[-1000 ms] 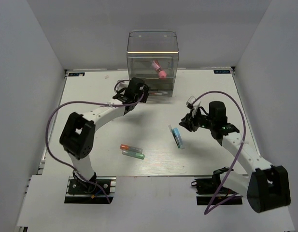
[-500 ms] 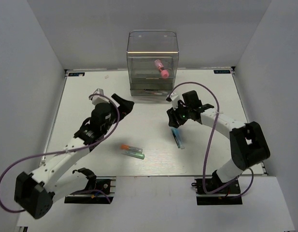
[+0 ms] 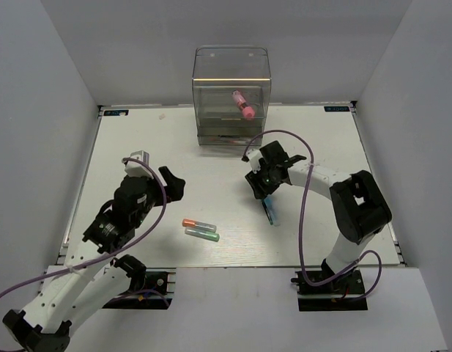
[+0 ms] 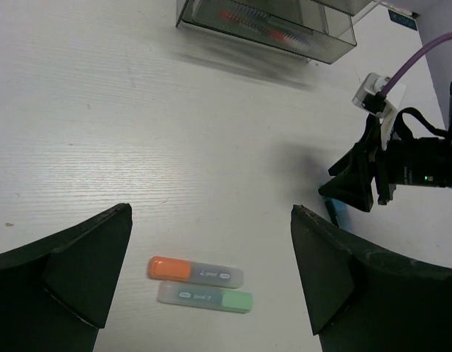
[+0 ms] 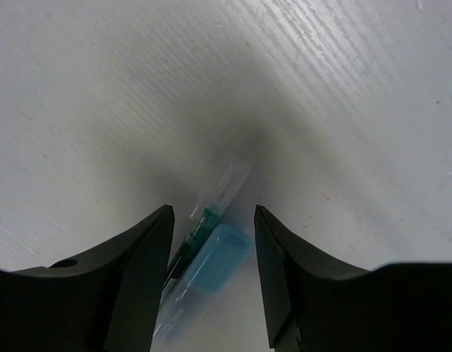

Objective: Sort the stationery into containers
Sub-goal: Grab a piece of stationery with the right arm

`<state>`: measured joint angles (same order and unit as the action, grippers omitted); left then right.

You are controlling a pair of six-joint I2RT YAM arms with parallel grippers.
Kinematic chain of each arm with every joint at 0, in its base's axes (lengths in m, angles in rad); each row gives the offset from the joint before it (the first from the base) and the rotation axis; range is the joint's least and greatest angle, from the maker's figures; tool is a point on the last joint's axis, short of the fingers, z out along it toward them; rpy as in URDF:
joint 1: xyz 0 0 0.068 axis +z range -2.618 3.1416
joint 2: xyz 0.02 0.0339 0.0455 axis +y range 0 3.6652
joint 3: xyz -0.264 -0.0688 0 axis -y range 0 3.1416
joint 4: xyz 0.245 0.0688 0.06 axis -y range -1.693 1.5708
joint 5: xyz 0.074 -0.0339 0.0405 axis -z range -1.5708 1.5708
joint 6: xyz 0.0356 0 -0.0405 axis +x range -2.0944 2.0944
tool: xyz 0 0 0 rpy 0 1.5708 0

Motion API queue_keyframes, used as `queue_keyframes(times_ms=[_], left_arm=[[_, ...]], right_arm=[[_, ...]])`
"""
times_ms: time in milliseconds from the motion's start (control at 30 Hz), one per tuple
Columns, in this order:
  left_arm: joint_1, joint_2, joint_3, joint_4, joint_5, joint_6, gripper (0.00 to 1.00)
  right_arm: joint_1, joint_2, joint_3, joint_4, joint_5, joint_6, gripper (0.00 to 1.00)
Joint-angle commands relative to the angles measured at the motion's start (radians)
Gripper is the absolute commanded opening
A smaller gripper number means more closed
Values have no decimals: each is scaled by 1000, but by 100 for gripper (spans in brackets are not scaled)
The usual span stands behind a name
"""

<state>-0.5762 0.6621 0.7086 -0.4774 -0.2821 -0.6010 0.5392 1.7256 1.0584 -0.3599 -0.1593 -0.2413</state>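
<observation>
Legible text: none found.

Item 1: the orange-tipped marker [image 4: 195, 270] and the green-tipped marker [image 4: 204, 298] lie side by side between the jaws of the left gripper [image 4: 211, 213] in the left wrist view. Each clear barrel carries small white print, too fine to read.

Item 2: on the far edge of the table [image 3: 138, 139], well beyond both sets of jaws, a left sticker [image 3: 116, 112] and a right sticker [image 3: 339, 108], both blue, sit at the corners. The lettering on both is illegible.

Top external: high on the near side, looking down over the whole table [image 3: 138, 147].
Left wrist: raised, facing far; shares the orange-tipped marker [image 4: 196, 271] [image 3: 198, 223] with top.
Right wrist: very close, facing the table.
</observation>
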Motion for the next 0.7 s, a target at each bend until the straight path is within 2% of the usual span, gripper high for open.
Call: queue_keyframes(times_ms=[0,200,300,400,433,533,667], left_arm=[[3,-45,-17,-55,34,122,99],[3,-96,-26,-18,81,159,99],[3,-105,-26,-41,81,159,99],[3,-105,-35,-41,72,150,99],[3,-105,-35,-41,72,150,99],[3,-105,-35,-50,63,141,99],[3,-105,-35,-50,43,118,99]], right_arm=[[24,9,20,-31,26,-1,54],[57,55,20,-34,64,-13,50],[74,80,18,-39,93,-18,45],[88,92,9,-48,115,-33,30],[91,92,9,-50,115,-42,20],[100,80,24,-65,95,-76,3],[102,49,126,-128,35,-159,0]])
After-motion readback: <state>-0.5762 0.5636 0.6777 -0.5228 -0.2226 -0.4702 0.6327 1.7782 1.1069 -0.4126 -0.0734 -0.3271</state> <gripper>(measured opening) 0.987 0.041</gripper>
